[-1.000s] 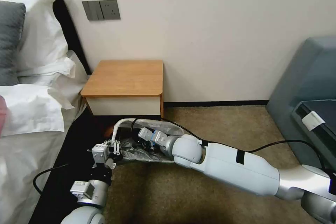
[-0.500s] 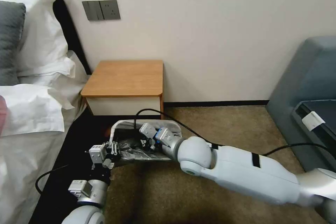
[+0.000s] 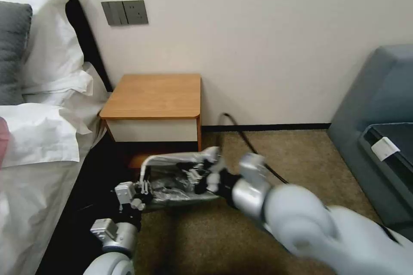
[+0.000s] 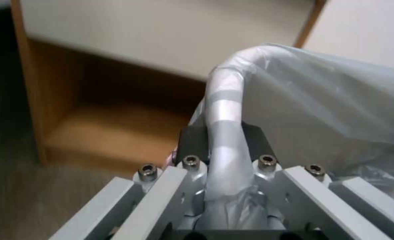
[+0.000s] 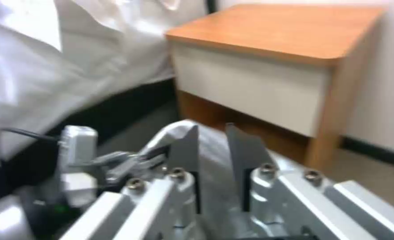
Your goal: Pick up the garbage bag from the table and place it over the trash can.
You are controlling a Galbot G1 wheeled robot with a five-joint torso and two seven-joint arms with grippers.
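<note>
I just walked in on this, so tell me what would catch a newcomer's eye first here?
Both arms meet low at the trash can on the carpet before the table, with the garbage bag draped over the bin. The left claw is clamped on the bag-covered rim at the bed-side corner. The right claw sits over the rim, slightly parted.

right arm [image 3: 301,223] motion-blurred at lower right of head view, cut by frame edge; right gripper [image 3: 198,177] blurred, grip can't be judged; trash can [image 3: 148,164] body hidden under garbage bag [image 3: 172,191]; sofa [image 3: 378,107] cut off at right edge
</note>
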